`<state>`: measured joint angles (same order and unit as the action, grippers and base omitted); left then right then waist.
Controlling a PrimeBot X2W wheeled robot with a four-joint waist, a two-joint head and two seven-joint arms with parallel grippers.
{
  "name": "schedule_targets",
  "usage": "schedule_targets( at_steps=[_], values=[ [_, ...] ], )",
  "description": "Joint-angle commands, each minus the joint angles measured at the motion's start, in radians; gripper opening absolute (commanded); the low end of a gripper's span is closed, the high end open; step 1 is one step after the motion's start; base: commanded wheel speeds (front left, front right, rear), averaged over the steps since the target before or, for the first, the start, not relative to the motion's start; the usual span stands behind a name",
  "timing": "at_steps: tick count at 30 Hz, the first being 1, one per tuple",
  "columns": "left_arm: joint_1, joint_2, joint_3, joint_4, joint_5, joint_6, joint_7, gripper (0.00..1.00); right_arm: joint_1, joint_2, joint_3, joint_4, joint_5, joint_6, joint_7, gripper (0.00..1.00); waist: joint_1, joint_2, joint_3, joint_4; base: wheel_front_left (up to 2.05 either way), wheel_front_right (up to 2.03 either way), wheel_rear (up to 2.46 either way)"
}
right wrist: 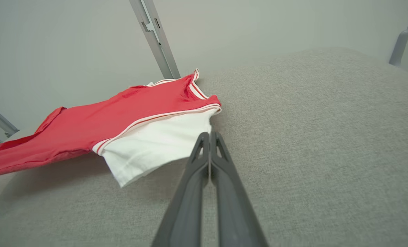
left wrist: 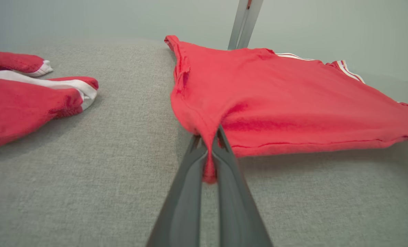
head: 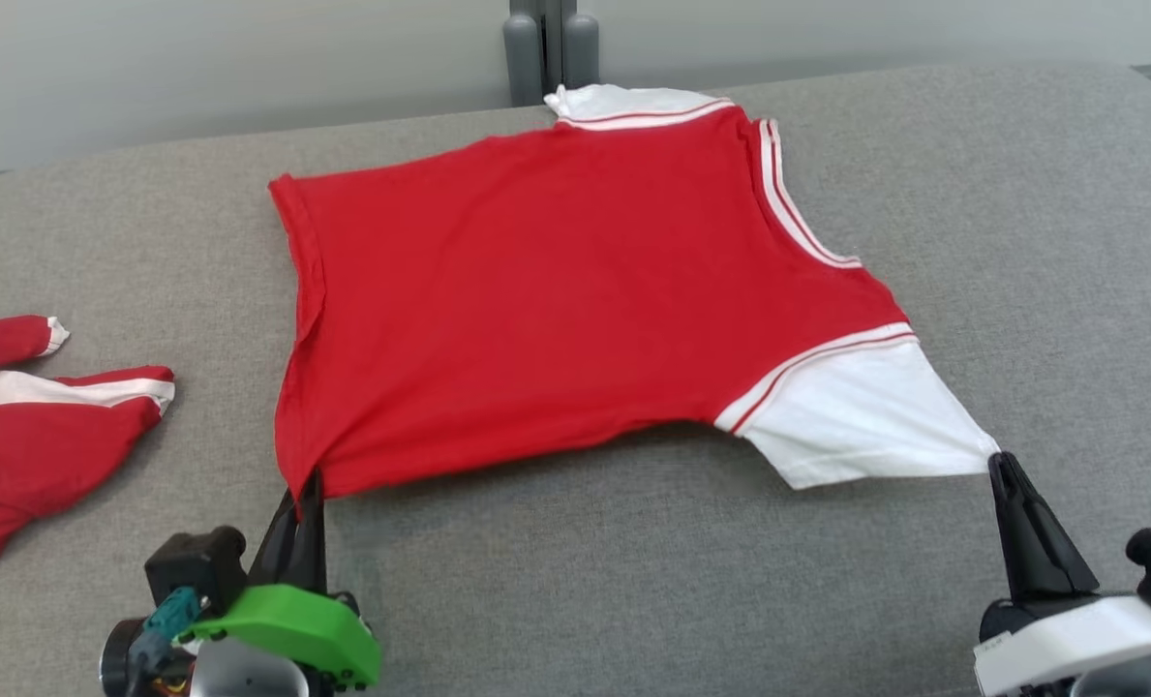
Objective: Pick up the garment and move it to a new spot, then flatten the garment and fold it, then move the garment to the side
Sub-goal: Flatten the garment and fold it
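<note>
So the red garment (head: 556, 290) is spread out across the middle of the grey fabric surface (head: 633, 600), collar end to the right and bottom hem to the left. It's pulled pretty taut between the two grippers.

The left gripper (head: 304, 489) has the near-left hem corner. In the left wrist view its jaws are closed down narrow on a pinch of red cloth, and a little tuft of it pokes down between the fingers (left wrist: 186, 178). From that corner the rest of the shirt (left wrist: 293, 92) fans out away to the far right.

The right gripper (head: 1001, 465) is at the near right, with its jaws squeezed fully together right at the pointed tip of the white sleeve (head: 856, 416). The sleeve is stretched into a triangle toward it. In the right wrist view the sleeve (right wrist: 155, 144) meets the fingertips and the red body (right wrist: 121, 113) runs off to the left.

The near edge between the two grips sits a bit off the surface, with a shadow under it.

The other white sleeve (head: 623, 102) lies at the far edge by some grey posts (head: 551, 48). A second red-and-white garment (head: 33, 426) lies crumpled at the far left, well apart from the shirt.
</note>
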<state>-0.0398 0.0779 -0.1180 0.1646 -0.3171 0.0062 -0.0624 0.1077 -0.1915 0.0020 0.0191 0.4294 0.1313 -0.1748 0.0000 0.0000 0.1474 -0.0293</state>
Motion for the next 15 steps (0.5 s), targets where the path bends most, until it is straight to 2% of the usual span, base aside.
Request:
schedule_targets(
  at_steps=[1, 7, 10, 15],
  values=[
    [0.056, 0.019, 0.004, -0.071, 0.000, 0.018, 0.044, 0.00, 0.043, 0.015, -0.021, -0.053, -0.015, -0.001, 0.029, 0.00, 0.0000, 0.0000, -0.017, 0.006, 0.00, 0.00, 0.00],
    [0.179, 0.045, -0.009, -0.318, -0.009, 0.061, 0.229, 0.00, 0.148, 0.062, -0.073, -0.238, -0.051, -0.001, 0.149, 0.00, 0.0000, 0.0000, -0.007, 0.007, 0.00, 0.00, 0.00],
    [0.189, 0.059, -0.006, -0.368, -0.023, 0.068, 0.295, 0.00, 0.151, 0.068, -0.085, -0.273, -0.054, -0.001, 0.191, 0.00, 0.0000, 0.0000, 0.007, 0.006, 0.00, 0.00, 0.00],
    [0.121, 0.064, -0.002, -0.365, -0.078, 0.049, 0.386, 0.00, 0.081, 0.057, -0.086, -0.270, -0.041, -0.001, 0.225, 0.00, 0.0000, 0.0000, 0.057, 0.006, 0.00, 0.00, 0.00]
  ],
)
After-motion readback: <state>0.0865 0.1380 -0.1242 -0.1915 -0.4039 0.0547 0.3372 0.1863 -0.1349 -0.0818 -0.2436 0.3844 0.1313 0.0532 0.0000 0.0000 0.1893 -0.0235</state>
